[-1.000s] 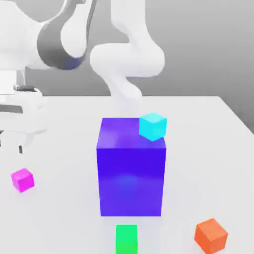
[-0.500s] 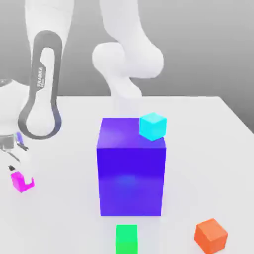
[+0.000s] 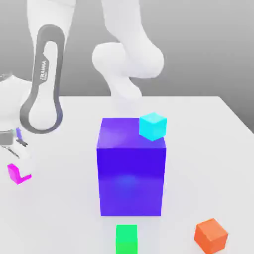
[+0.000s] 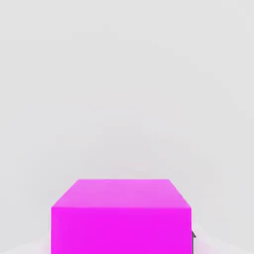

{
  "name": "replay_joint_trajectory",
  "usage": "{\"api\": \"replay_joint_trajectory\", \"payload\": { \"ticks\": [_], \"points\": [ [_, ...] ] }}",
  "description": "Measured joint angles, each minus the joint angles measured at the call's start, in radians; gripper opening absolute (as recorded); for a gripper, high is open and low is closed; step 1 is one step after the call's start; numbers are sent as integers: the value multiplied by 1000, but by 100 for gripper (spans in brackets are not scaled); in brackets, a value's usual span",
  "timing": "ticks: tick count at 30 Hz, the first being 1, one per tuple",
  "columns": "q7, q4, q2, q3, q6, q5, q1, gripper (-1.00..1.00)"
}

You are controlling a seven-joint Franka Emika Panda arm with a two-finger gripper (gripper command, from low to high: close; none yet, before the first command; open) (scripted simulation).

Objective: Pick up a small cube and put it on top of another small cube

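Claw [image 3: 15,158] pinched shut on the small pink cube [image 3: 18,173], just off the table [image 3: 64,198]. Far off to the big blue block's [image 3: 131,168] left side. Cube held in the claw, already being lifted.

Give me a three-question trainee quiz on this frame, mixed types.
1. True or false: the small glossy magenta-pink cube lies at the exterior view's left, with the tool holding it.
2. What rests on the big blue-violet block? A) small green cube B) small cyan cube C) small orange cube
3. Fill in: the small orange cube sits on the white table at the exterior view's lower ____.

Key: 1 true; 2 B, the small cyan cube; 3 right.
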Motion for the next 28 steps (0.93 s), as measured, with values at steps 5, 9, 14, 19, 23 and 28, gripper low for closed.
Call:
{"api": "replay_joint_trajectory", "payload": {
  "ticks": [5, 9, 14, 19, 23, 28],
  "points": [
    [-32, 27, -45, 61, -60, -100, 88, -100],
    [-113, 67, -54, 156, -103, -148, 168, -100],
    [-220, 118, -62, 278, -156, -201, 273, -100],
    [-331, 170, -69, 396, -210, -249, 385, -100],
    [-375, 191, 13, 437, -148, -252, 414, -100],
    [-384, 196, 98, 446, -69, -243, 411, 100]
  ]
}}
